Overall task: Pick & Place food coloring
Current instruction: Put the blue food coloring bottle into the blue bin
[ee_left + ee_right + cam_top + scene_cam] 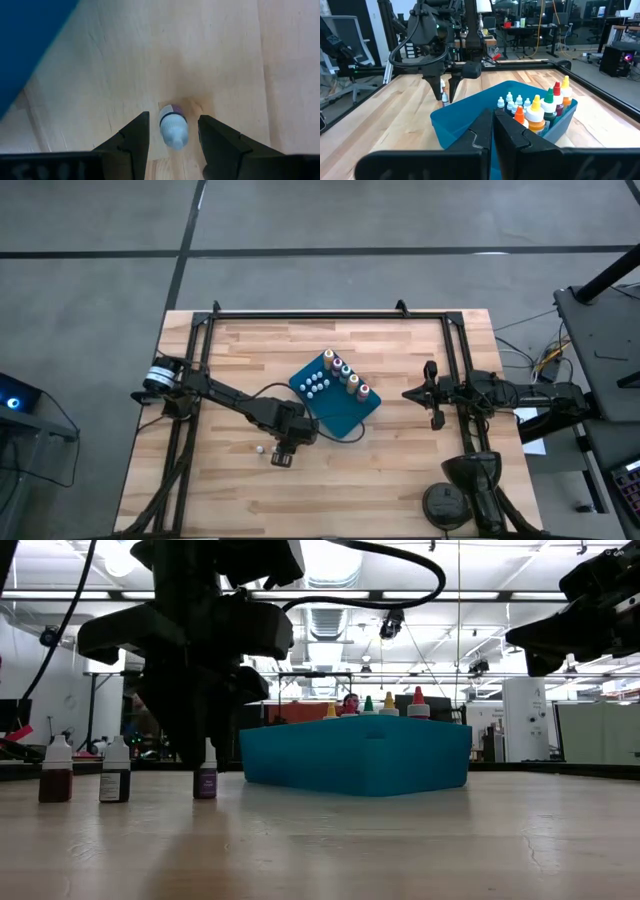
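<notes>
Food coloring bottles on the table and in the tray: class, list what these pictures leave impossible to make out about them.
- Tray contents, low view: its wall hides all but the tall bottles' tops.
- White-topped bottles in the tray, high view: too small to read colours.
- Purple bottle between the left gripper fingers: contact uncertain; gaps show on both sides.
- Two bottles standing outside the tray: labels unreadable.

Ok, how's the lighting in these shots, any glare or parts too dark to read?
Low view: bright ceiling lights backlight the left gripper, leaving it a near-black silhouette over the small white-capped purple bottle. Left wrist view: even light, a soft shadow around that bottle. High view: flat, no glare on the pale wooden table.
</notes>
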Available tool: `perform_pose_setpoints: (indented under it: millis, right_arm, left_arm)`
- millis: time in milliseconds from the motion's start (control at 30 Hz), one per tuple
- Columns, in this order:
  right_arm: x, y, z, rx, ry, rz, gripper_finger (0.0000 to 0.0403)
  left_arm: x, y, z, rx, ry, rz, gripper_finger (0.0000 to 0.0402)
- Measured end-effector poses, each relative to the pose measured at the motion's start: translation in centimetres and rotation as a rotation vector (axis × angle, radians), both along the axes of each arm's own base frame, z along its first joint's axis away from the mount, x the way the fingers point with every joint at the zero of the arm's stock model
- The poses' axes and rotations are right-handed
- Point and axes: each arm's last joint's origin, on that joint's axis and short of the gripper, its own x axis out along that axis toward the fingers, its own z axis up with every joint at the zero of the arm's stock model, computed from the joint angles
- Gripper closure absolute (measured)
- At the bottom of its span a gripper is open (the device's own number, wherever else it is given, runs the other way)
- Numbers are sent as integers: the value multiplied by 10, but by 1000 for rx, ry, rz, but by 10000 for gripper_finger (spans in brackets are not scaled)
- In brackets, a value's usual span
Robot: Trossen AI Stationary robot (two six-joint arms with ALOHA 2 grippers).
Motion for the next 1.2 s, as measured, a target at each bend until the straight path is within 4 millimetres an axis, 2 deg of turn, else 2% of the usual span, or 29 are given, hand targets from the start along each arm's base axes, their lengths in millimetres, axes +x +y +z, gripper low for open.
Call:
perform_pose_setpoints:
  millis: [167, 467, 667, 967, 1200]
  right_arm:
    - [0, 0, 0, 0, 0, 0, 394]
    - [0, 0, 0, 0, 0, 0, 394]
    - [0, 0, 0, 2, 0, 0, 394]
    - [0, 0, 0, 2, 0, 0, 394]
    - [0, 0, 0, 0, 0, 0, 394]
  left_arm:
    - [0, 0, 0, 0, 1, 1, 268]
    - [-1, 0, 0, 0, 4, 1, 329]
    - [2, 1, 4, -3, -6, 4, 345]
    - [10, 18, 35, -12, 24, 55, 348]
    - [17, 41, 75, -13, 42, 136, 348]
